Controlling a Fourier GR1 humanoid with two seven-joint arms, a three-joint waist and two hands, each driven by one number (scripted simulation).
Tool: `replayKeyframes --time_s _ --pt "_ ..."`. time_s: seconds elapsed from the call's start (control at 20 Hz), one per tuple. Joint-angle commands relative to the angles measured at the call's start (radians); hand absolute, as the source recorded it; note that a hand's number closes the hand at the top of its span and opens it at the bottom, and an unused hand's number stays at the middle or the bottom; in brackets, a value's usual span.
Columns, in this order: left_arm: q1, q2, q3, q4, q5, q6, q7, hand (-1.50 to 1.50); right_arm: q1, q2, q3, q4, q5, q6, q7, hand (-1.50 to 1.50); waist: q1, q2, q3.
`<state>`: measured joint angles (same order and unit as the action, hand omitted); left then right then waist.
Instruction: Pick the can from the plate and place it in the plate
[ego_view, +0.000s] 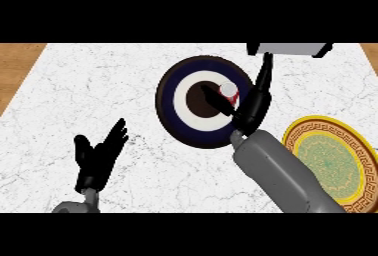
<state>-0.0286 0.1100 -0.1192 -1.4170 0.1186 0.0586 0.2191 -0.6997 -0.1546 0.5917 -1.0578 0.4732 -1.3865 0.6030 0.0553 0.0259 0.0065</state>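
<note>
A small can (229, 90) with a silver top and red side stands near the middle of the dark blue plate (171, 102), which has a white ring and a brown centre. My right hand (249, 113) reaches over that plate's right side. Its fingers (262, 80) stretch straight up past the can's right side, and its thumb (214, 101) lies to the can's lower left, so the can sits in the gap between them. The hand is open. A gold-patterned plate (334, 150) lies to the lower right, partly hidden by my right forearm (275, 172).
My left hand (97, 155) rests open, fingers up, at the lower left over the white marble counter (88, 90). A grey box-like object (289, 48) sits at the counter's far edge, above the right hand. Wooden floor shows past the counter's left edge.
</note>
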Motion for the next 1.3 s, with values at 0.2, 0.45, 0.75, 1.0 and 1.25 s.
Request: replayKeyframes --time_s 0.2,0.45,0.75,1.0,1.25 --pt "0.006 -0.007 0.01 -0.003 0.004 0.013 0.015 0.0 0.212 -0.147 0.142 -0.419 -0.219 -0.02 -0.132 -1.5 -0.031 -0.01 0.002" --pt "0.01 -0.003 0.016 -0.023 0.008 0.012 0.025 0.0 0.324 -0.169 0.258 -0.524 -0.289 -0.007 -0.278 -1.5 -0.024 -0.012 0.002" --pt "0.047 -0.014 0.006 -0.021 -0.01 0.02 -0.011 0.0 0.451 -0.214 0.306 -0.517 -0.382 0.039 -0.447 -1.5 -0.026 -0.013 0.002" --pt "0.037 0.005 0.022 -0.064 0.011 0.008 0.046 0.0 0.551 -0.206 0.247 -0.521 -0.524 0.155 -0.646 -1.5 -0.039 -0.019 0.0" --pt "0.047 0.007 0.036 -0.05 0.013 -0.002 0.025 0.0 0.695 -0.171 0.1 -0.475 -0.677 0.331 -0.945 -1.5 -0.054 -0.023 -0.002"
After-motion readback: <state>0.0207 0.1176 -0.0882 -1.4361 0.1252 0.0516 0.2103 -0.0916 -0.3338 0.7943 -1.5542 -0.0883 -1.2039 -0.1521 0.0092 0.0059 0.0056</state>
